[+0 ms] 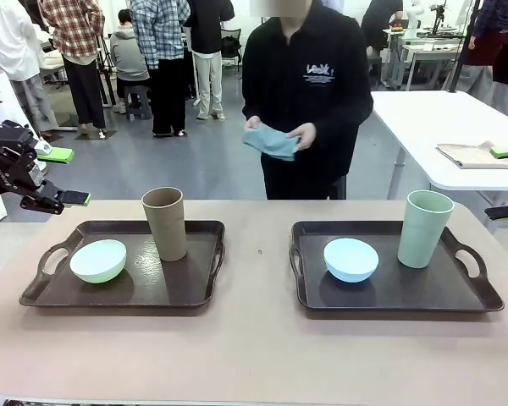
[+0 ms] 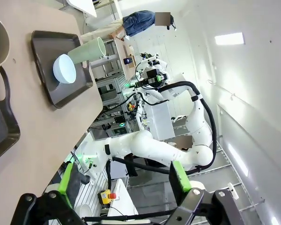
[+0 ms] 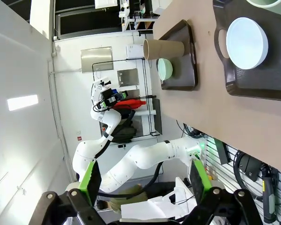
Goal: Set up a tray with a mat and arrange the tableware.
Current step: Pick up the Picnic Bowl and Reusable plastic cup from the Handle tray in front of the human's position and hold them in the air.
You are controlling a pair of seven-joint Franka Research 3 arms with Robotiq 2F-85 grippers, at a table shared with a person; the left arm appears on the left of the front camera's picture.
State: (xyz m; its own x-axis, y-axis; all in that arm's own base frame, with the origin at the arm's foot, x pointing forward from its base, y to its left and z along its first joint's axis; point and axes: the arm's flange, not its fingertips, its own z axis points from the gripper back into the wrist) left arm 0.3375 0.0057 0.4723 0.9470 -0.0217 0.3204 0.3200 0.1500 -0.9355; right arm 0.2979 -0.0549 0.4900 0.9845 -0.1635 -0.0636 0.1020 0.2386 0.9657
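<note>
I see my right tool (image 3: pixel 145 185) rising from 6 o'clock, its green pads spread wide with nothing between them. At 1 o'clock on the table (image 3: pixel 234 117), the light blue bowl (image 3: pixel 247 43) sits in the near tray (image 3: pixel 262 89). Towards 12, the brown cup (image 3: pixel 164 48) and pale green bowl (image 3: pixel 165 69) share the far tray (image 3: pixel 185 70).

The left dark tray (image 1: pixel 179 289) carries a pale green bowl (image 1: pixel 98 260) and upright brown cup (image 1: pixel 165 223). The right tray (image 1: pixel 411 293) carries a light blue bowl (image 1: pixel 350 259) and upright pale green cup (image 1: pixel 425 228).

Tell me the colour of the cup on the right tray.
The cup is pale green; front view.
</note>
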